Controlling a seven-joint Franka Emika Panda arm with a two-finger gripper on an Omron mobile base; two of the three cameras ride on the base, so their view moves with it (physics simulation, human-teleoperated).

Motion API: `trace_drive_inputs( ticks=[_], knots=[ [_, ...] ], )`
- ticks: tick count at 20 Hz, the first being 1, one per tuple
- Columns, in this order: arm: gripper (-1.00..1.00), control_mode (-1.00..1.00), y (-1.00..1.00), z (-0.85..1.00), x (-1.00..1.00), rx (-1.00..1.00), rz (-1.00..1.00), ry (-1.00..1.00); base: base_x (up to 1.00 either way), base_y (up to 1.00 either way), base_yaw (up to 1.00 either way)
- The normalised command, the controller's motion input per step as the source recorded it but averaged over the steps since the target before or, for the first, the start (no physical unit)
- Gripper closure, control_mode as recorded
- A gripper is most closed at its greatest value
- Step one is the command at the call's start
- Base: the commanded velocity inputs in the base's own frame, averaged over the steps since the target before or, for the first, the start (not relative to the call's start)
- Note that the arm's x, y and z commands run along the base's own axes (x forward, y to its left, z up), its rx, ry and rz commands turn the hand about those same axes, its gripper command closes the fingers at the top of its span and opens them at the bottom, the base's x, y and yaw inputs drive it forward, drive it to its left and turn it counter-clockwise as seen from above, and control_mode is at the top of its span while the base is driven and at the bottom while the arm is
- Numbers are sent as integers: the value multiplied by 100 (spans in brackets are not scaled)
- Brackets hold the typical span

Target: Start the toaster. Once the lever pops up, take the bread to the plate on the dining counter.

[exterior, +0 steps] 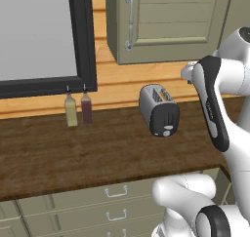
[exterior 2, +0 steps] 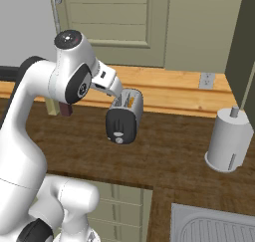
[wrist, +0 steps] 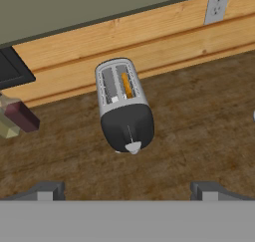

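Claw (wrist: 127,190) released, jaws wide — toaster (wrist: 124,106) just ahead, bread (wrist: 126,85) in its slot: light, crumbly; pinch the exposed top edge gently.

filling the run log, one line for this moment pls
tool: open, above worktop | toaster: started, lever pressed | bread: in slot

1 toaster (exterior: 159,110) w/ 2 slots, 1 bread (wrist: 127,85) slice in one slot; 2 bottles: 1 yellowish bottle (exterior: 71,110), 1 dark red bottle (exterior: 86,108); 1 paper towel roll (exterior 2: 229,139); 1 wall outlet (exterior 2: 206,79); 1 sink (exterior 2: 214,226); 3 drawer handles (exterior: 116,192) in left base view
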Motion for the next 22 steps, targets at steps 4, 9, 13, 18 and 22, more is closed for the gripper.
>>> trace_drive_inputs(
  ticks=[4, 9, 13, 18, 22],
  knots=[
    [-100, -100, 0, 0, 0, 0, 0, 0, 0, 0, 0],
    [-100, -100, 0, 0, 0, 0, 0, 0, 0, 0, 0],
    [-100, -100, 0, 0, 0, 0, 0, 0, 0, 0, 0],
    [-100, -100, 0, 0, 0, 0, 0, 0, 0, 0, 0],
    [-100, -100, 0, 0, 0, 0, 0, 0, 0, 0, 0]
  ],
)
